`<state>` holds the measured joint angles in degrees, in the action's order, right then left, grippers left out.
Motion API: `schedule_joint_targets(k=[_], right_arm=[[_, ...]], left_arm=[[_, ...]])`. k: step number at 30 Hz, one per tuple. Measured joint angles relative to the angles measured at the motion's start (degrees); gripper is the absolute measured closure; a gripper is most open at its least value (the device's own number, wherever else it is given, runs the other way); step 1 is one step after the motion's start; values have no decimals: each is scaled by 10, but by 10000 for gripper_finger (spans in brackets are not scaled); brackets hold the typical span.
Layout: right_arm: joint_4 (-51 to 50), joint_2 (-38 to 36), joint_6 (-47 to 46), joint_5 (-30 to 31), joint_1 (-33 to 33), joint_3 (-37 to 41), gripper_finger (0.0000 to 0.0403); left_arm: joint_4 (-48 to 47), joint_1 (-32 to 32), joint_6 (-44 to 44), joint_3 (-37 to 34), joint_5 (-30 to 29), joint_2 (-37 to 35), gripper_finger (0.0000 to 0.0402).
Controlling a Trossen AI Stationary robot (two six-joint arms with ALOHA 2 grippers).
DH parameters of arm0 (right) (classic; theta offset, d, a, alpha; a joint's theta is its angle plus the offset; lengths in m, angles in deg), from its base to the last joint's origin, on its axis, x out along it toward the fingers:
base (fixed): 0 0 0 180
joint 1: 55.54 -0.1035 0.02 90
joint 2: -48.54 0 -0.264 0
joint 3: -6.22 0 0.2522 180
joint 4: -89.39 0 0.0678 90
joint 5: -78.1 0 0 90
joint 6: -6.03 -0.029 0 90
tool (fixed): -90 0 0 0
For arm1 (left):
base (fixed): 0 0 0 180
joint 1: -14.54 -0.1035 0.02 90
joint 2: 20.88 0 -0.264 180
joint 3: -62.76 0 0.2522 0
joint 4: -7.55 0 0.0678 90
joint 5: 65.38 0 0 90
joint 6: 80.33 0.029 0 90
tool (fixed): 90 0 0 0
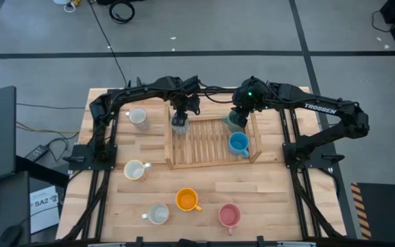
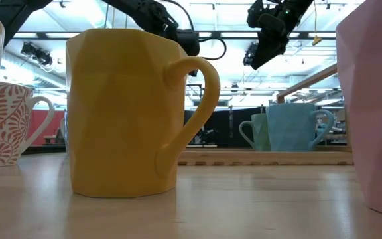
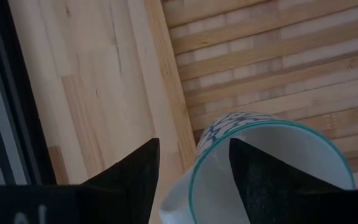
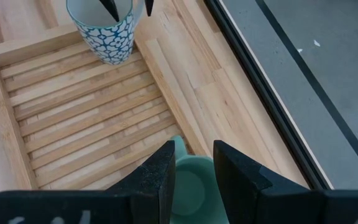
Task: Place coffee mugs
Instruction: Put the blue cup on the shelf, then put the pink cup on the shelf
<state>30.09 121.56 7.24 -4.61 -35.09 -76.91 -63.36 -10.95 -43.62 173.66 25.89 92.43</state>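
**Wooden counter, mugs on and off the tray**

Pale plank counter on a grey floor, with a slatted wooden tray toward its far edge.

Off the tray's left side: one patterned whitish mug toward the far left corner, a cream mug nearer the front, a whitish-grey mug close to the front edge.

At the tray's far left corner: blue-and-white patterned mug, upright on the slats. Left gripper straddling its rim, one finger inside and one outside, spread wide and clear of the wall, so no grip.

Along the front edge, past the grey one: orange mug, then pink mug, both upright and apart.

On the tray's right side: blue mug, and just behind it in the far right corner a green mug. Right gripper hanging above the green mug, narrowly parted, holding nothing.
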Motion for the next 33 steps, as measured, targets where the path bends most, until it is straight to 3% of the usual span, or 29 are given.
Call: schedule_joint_targets(k=[14,22,33], right_arm=[[0,0,0,0,0,0,287],[0,0,0,0,0,0,287],[0,0,0,0,0,0,287]], left_arm=[[-8,12,-30,0,-1,-49,200],[-20,32,-81,0,4,-127,200],[-121,66,-197,0,46,-251,200]])
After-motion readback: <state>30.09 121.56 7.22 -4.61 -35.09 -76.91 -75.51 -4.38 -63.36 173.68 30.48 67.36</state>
